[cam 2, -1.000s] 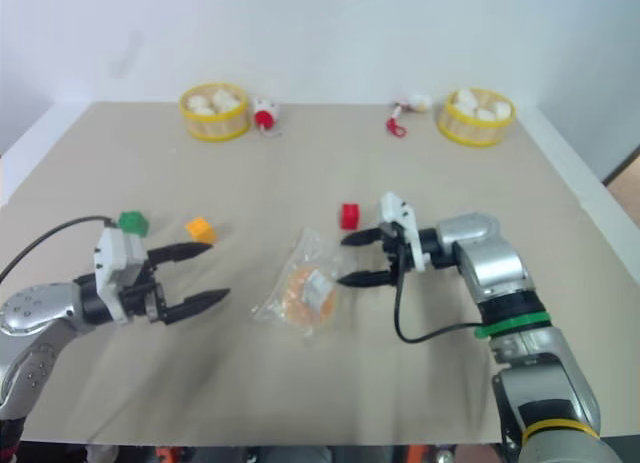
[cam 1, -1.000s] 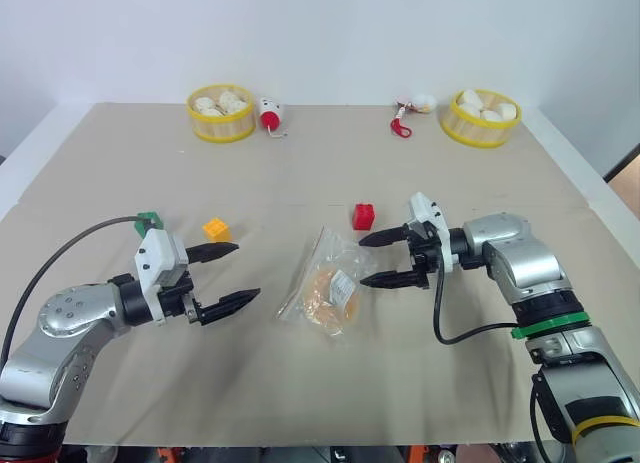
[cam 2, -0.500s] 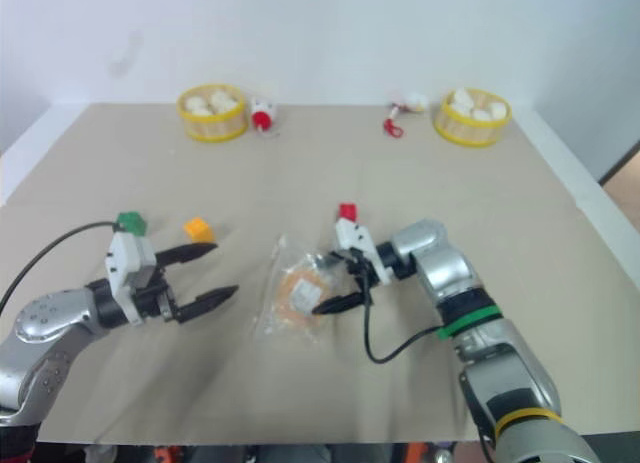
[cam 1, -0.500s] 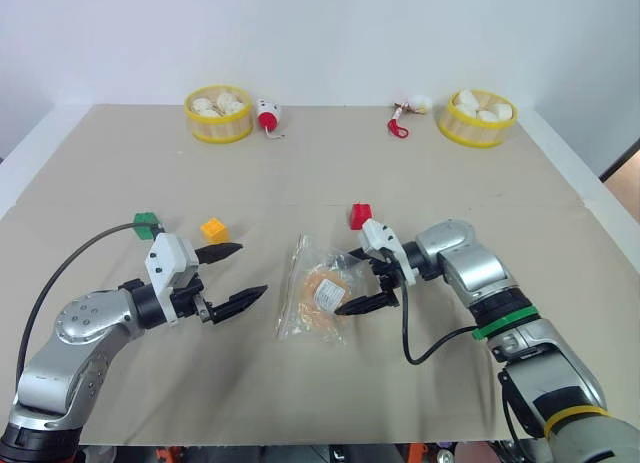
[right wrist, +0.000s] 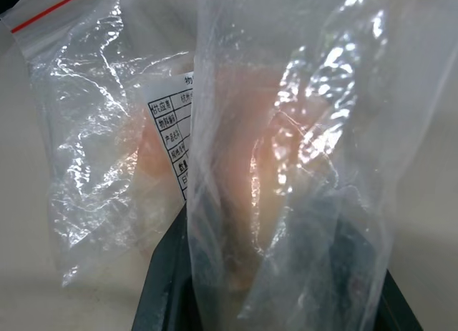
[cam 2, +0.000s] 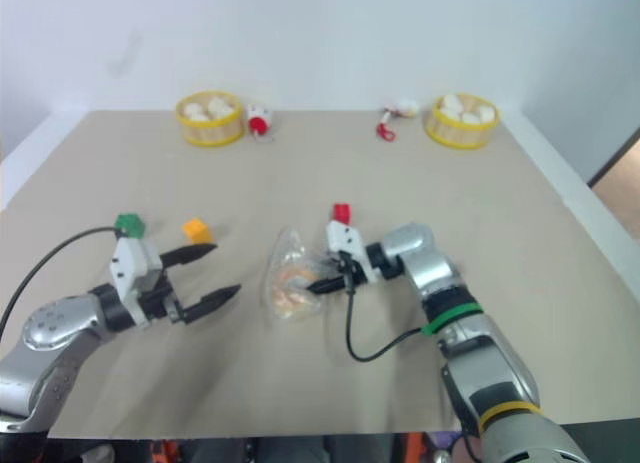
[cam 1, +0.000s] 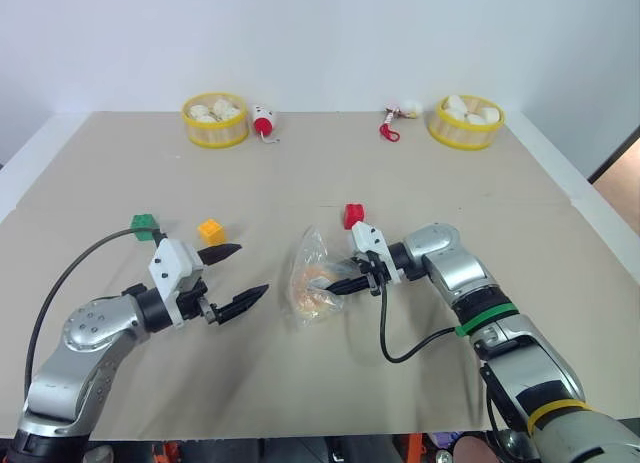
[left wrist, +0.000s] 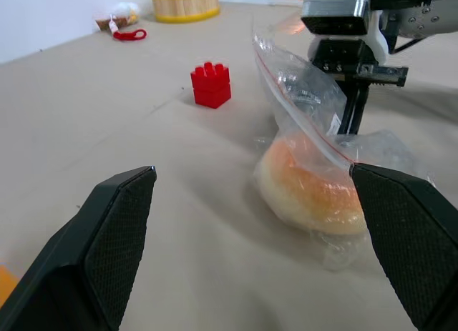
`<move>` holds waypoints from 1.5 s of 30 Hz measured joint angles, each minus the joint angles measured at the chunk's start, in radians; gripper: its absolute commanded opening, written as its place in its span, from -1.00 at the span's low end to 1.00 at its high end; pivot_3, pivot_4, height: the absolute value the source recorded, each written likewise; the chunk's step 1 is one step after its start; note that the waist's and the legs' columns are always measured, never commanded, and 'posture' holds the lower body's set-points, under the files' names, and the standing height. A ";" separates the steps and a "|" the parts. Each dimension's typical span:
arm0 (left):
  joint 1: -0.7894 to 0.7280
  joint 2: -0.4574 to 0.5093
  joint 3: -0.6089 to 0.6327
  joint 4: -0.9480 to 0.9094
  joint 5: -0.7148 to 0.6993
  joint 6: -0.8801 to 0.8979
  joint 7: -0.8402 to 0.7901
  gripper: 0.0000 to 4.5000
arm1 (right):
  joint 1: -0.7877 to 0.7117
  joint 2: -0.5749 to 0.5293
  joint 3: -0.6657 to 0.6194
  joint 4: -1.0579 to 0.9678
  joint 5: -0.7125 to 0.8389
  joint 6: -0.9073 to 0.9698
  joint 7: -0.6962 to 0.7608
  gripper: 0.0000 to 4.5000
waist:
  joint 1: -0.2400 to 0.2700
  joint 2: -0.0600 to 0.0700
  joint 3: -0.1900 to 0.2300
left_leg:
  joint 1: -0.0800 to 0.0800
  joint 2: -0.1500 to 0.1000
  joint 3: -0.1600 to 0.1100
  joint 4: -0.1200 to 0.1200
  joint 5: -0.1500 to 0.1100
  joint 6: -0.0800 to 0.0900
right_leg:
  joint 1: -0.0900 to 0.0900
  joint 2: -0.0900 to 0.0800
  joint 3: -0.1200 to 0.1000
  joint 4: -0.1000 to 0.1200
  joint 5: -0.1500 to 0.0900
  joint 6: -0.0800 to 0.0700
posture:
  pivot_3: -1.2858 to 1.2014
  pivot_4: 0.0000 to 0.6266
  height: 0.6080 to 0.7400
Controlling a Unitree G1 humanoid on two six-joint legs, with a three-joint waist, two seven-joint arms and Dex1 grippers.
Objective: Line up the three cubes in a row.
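Three cubes: one green (cam 1: 144, 222), one yellow-orange (cam 1: 211, 229), one red (cam 1: 352, 216).

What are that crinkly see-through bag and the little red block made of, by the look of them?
The bag looks like thin clear plastic film: it wrinkles, glints, and has a red zip-strip along its mouth. The red cube looks like hard moulded plastic, smooth and slightly glossy, with crisp studs on top. Neither can be confirmed by sight alone.
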 measured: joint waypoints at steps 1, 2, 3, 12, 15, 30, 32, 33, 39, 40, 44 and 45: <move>-0.013 -0.003 -0.006 0.005 0.001 -0.003 -0.001 1.00 | 0.003 -0.003 -0.003 -0.002 0.001 0.003 -0.001 -0.42 | 0.000 0.000 0.000 | 0.000 0.000 0.001 0.000 0.000 0.000 | 0.000 0.000 0.001 0.000 0.000 0.000 | 0.03 -0.52 1.00; -0.029 -0.008 -0.016 0.015 0.002 -0.008 -0.007 1.00 | 0.009 -0.009 -0.008 -0.009 0.003 0.011 -0.003 -0.42 | 0.001 0.000 0.000 | 0.000 0.000 0.001 0.000 0.000 0.000 | 0.000 0.000 0.001 0.000 0.000 0.000 | 0.03 -0.52 1.00; -0.041 -0.012 -0.022 0.025 0.004 -0.009 -0.013 1.00 | 0.012 -0.013 -0.014 -0.013 0.004 0.017 -0.003 -0.42 | 0.000 0.000 0.000 | 0.000 0.000 0.002 0.000 0.000 0.000 | 0.000 0.000 0.001 0.000 0.000 0.001 | 0.03 -0.52 1.00; -0.163 -0.070 -0.109 0.159 0.043 -0.037 -0.050 1.00 | 0.015 -0.324 -0.161 0.035 0.064 0.117 0.069 -0.42 | 0.020 0.001 0.001 | -0.006 -0.002 0.007 0.000 -0.003 -0.005 | -0.004 -0.001 0.008 -0.002 -0.004 0.005 | 0.03 -0.52 1.00; -0.178 -0.090 -0.124 0.196 0.051 -0.057 -0.062 1.00 | -0.084 -0.460 -0.229 0.192 0.030 0.048 0.025 -0.42 | 0.020 0.002 0.001 | -0.006 -0.002 0.011 -0.001 -0.005 -0.003 | -0.006 -0.001 0.011 -0.002 -0.006 0.005 | 0.03 -0.52 1.00; -0.268 -0.152 -0.185 0.281 0.088 -0.085 -0.110 1.00 | -0.230 -0.370 -0.237 0.602 -0.253 -0.128 -0.718 0.12 | -0.018 0.000 0.001 | -0.005 -0.001 0.020 -0.004 -0.006 -0.003 | -0.011 0.002 0.025 -0.001 -0.003 0.009 | 0.03 -0.52 1.00; -0.268 -0.152 -0.185 0.281 0.087 -0.085 -0.113 1.00 | -0.236 -0.348 -0.248 0.603 -0.255 -0.120 -0.762 0.39 | -0.023 0.000 0.001 | -0.004 -0.001 0.021 -0.003 -0.006 -0.003 | -0.011 0.002 0.026 -0.001 -0.003 0.010 | 0.03 -0.52 1.00; -0.268 -0.152 -0.185 0.281 0.087 -0.084 -0.117 1.00 | -0.241 -0.338 -0.263 0.603 -0.253 -0.113 -0.773 0.55 | -0.027 0.000 0.001 | -0.004 -0.001 0.022 -0.002 -0.006 -0.003 | -0.011 0.002 0.026 -0.001 -0.002 0.010 | 0.03 -0.52 1.00; -0.262 -0.159 -0.185 0.281 0.087 -0.083 -0.122 1.00 | -0.285 -0.304 -0.326 0.606 -0.217 -0.095 -0.855 0.55 | -0.035 0.000 0.001 | -0.004 -0.001 0.023 -0.002 -0.006 -0.002 | -0.011 0.002 0.028 -0.001 -0.001 0.011 | 0.03 -0.52 1.00; -0.259 -0.164 -0.185 0.281 0.087 -0.083 -0.122 1.00 | -0.299 -0.303 -0.338 0.609 -0.215 -0.095 -0.879 0.55 | -0.035 0.000 0.002 | -0.005 -0.001 0.024 -0.002 -0.006 -0.002 | -0.012 0.002 0.028 -0.001 -0.001 0.011 | 0.03 -0.52 1.00; -0.255 -0.178 -0.185 0.280 0.087 -0.082 -0.121 1.00 | -0.364 -0.303 -0.390 0.613 -0.197 -0.097 -0.967 0.55 | -0.035 0.000 0.002 | -0.005 -0.001 0.026 -0.003 -0.006 -0.002 | -0.014 0.002 0.030 -0.001 -0.001 0.011 | 0.03 -0.52 1.00; -0.254 -0.178 -0.185 0.280 0.087 -0.082 -0.121 1.00 | -0.384 -0.303 -0.399 0.613 -0.193 -0.102 -0.994 0.55 | -0.035 0.000 0.002 | -0.005 -0.001 0.026 -0.004 -0.006 -0.002 | -0.014 0.002 0.030 -0.001 -0.001 0.011 | 0.03 -0.52 1.00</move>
